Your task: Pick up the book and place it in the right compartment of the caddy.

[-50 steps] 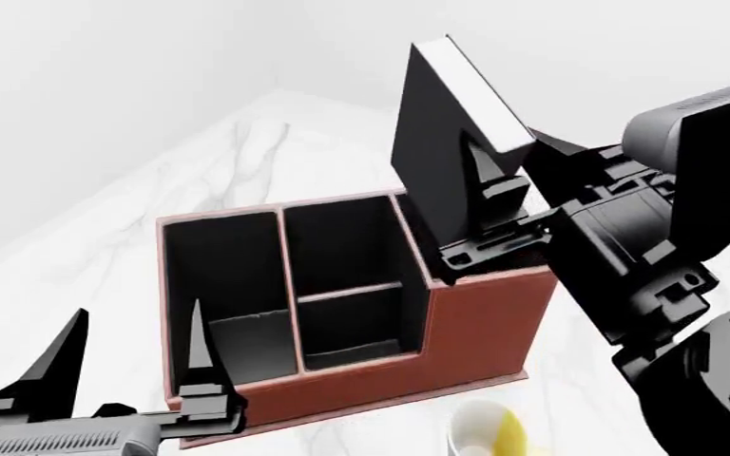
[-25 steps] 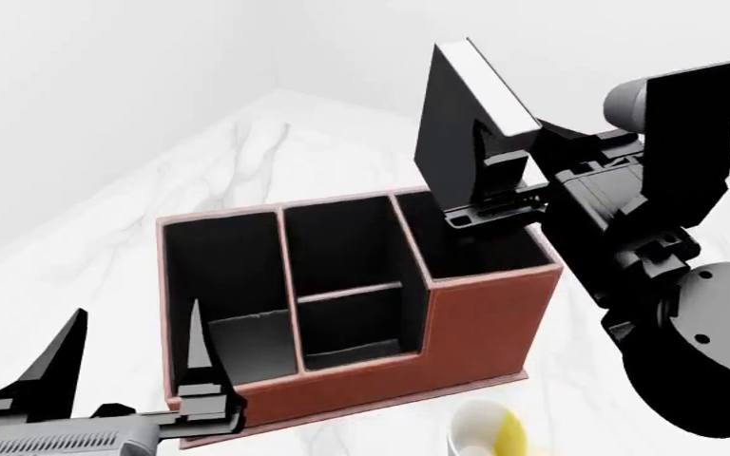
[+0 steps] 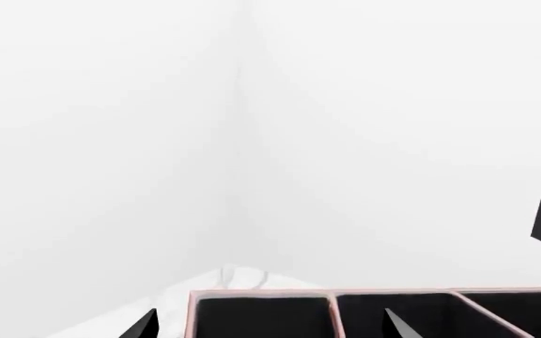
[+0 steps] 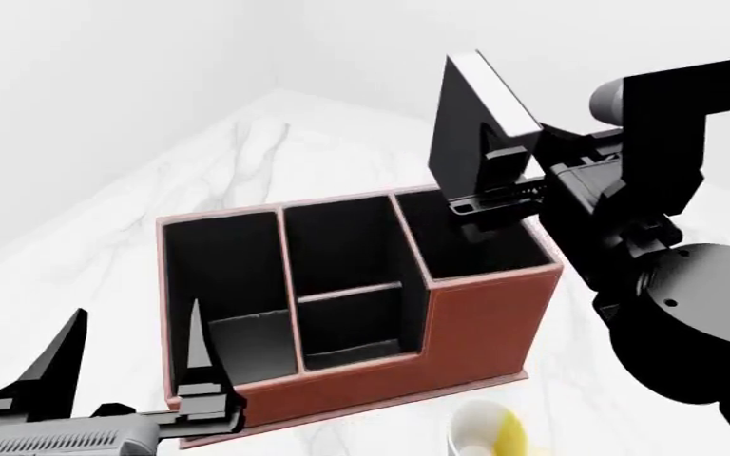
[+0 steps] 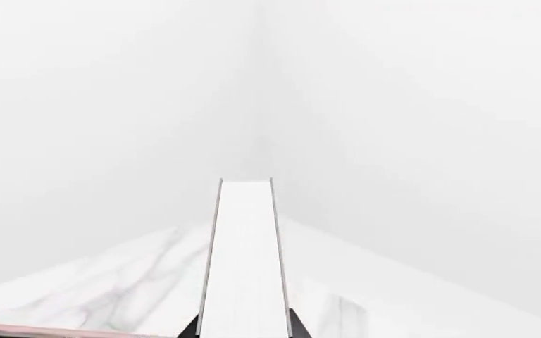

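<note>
The right tool pinches the book upright by its lower part, its bottom end at the rim of the right compartment of the caddy, near that section's back wall. The compartment's black hollow lies open toward the front. In the right wrist view the white page edge runs straight between the fingers. The left tool hangs spread at the caddy's near left corner, over the counter. A mug stands in front of the caddy.
</note>
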`<state>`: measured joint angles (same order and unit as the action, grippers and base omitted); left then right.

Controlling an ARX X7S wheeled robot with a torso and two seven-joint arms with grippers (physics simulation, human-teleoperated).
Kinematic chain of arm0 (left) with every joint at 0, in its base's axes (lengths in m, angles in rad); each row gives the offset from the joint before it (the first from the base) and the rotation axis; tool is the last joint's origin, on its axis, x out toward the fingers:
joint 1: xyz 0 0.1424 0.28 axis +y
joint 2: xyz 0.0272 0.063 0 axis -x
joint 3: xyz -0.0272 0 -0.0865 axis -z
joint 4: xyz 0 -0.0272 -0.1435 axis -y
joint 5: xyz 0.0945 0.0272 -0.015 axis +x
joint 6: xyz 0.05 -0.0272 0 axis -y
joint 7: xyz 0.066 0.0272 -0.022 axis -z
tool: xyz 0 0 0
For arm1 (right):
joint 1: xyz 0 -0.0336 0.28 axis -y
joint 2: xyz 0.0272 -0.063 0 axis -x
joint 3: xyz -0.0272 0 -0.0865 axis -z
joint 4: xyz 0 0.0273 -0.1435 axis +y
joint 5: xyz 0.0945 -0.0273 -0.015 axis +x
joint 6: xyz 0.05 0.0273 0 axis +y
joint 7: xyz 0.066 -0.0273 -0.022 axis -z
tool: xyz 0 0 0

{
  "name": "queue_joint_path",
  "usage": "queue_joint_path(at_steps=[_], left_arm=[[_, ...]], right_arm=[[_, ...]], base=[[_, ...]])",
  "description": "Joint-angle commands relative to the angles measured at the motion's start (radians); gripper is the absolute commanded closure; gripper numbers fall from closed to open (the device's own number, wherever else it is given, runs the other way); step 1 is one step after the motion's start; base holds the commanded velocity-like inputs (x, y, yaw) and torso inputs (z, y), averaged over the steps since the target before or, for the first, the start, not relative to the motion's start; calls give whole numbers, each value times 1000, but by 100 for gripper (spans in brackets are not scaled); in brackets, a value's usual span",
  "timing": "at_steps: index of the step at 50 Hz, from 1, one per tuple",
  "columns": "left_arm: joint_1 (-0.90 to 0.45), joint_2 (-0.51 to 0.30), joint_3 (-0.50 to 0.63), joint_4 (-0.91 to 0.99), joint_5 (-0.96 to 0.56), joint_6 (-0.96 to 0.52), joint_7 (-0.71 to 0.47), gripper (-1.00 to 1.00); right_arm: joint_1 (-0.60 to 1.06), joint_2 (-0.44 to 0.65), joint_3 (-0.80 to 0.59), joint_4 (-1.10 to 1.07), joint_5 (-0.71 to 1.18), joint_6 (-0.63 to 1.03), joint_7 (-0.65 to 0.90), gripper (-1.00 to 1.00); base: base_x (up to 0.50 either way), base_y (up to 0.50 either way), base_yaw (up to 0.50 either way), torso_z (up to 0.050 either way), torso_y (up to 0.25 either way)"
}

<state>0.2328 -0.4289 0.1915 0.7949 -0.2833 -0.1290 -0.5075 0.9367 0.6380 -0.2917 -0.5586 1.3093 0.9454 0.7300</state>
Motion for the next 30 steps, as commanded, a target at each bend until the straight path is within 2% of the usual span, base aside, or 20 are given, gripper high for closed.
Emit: queue_joint_path(at_steps=[1, 30], left_arm=[[-2, -2, 3, -3, 0, 2, -3, -100], [-2, -8, 7, -4, -3, 5, -10, -100]], right_arm=[[-2, 0, 14, 20, -65, -6, -18, 100], [-18, -16, -38, 115, -167, -52, -94, 100]], base=[[0, 0, 0, 0, 0], [0, 0, 0, 0, 1]])
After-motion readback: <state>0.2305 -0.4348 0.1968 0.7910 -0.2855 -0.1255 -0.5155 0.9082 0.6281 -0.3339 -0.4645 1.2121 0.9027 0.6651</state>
